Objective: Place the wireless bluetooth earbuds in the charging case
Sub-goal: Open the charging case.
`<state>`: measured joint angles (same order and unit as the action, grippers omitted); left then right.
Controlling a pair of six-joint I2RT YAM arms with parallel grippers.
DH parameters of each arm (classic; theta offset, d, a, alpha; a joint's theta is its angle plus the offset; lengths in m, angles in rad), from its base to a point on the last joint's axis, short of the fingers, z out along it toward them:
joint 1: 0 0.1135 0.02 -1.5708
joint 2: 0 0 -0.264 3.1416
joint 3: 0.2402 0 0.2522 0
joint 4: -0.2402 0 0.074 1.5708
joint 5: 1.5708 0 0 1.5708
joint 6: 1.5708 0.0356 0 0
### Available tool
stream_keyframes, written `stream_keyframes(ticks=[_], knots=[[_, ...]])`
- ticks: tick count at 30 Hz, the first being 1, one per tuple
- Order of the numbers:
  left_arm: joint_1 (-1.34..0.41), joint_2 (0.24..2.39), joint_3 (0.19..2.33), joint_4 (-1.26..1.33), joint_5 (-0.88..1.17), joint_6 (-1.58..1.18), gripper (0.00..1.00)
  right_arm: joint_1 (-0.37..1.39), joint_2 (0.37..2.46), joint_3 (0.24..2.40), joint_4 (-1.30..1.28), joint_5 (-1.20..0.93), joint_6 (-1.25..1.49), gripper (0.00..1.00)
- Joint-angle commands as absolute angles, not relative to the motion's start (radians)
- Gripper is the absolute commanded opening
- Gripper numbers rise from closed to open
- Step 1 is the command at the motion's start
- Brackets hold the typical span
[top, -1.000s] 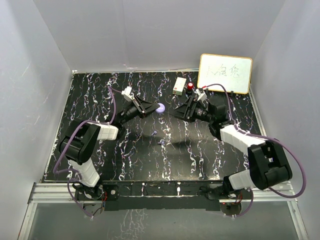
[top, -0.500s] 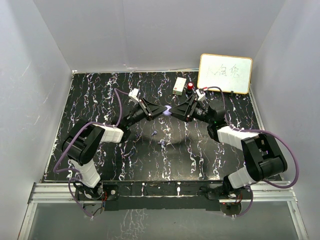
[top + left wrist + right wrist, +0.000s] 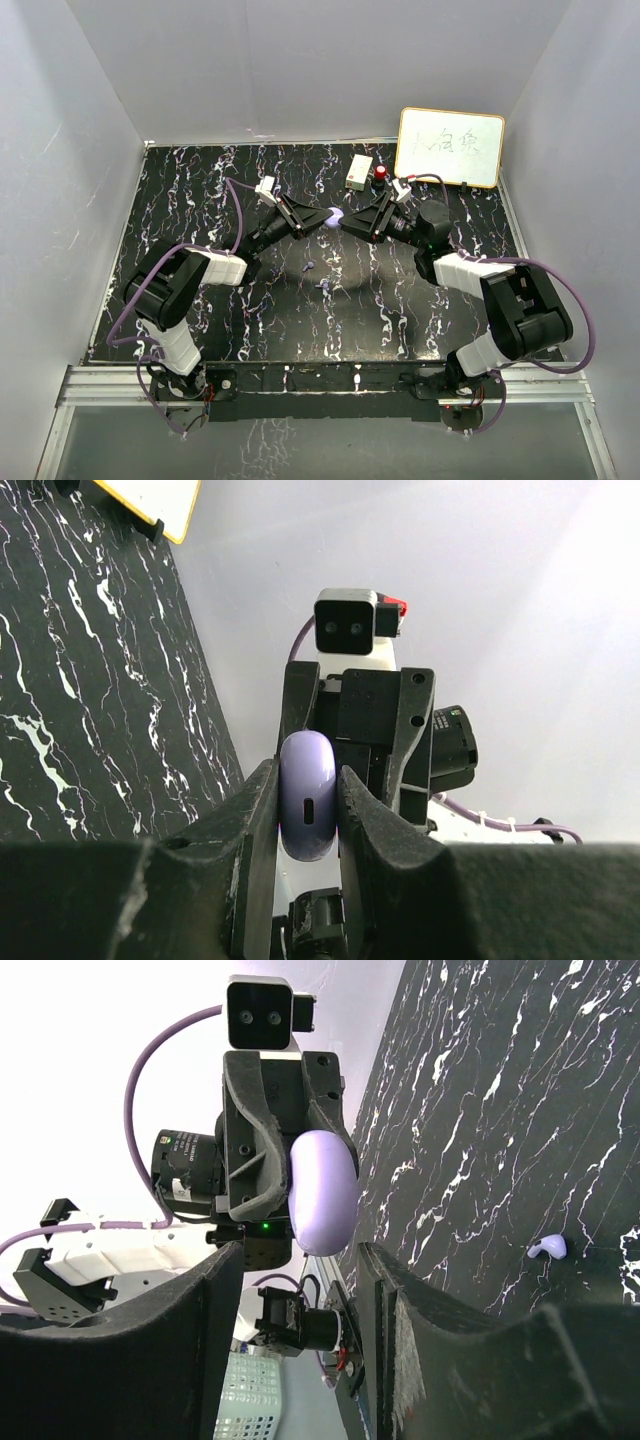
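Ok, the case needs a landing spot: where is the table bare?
Bare: the table's far left corner, and the near strip between earbuds and arm bases. Crowded: centre, where left pincer and right pincer meet at the charging case, and far right by white box, red knob, whiteboard.

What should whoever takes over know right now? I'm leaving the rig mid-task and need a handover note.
Left hand: shut on the lilac charging case, held up above the table; lid looks closed.
Right hand: open, facing the case at close range, not gripping it.
Earbuds: both loose on the table near its middle, the second close beside the first.
Done: case picked up.
Left: open the case, seat both earbuds.
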<state>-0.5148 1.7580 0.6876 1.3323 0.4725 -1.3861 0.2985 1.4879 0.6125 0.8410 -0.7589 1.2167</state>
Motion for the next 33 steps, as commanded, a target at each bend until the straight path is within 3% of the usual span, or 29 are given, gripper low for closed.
stream_keyframes(ticks=[1,33], knots=[[-0.522,1.738,0.696,1.43,0.458,-1.403,0.0,0.297,1.504,0.61,0.926,-0.758,1.229,0.46],[-0.54,1.74,0.673,1.478,0.447,-1.445,0.0,0.279,1.559,0.599,1.041,-0.753,1.288,0.36]])
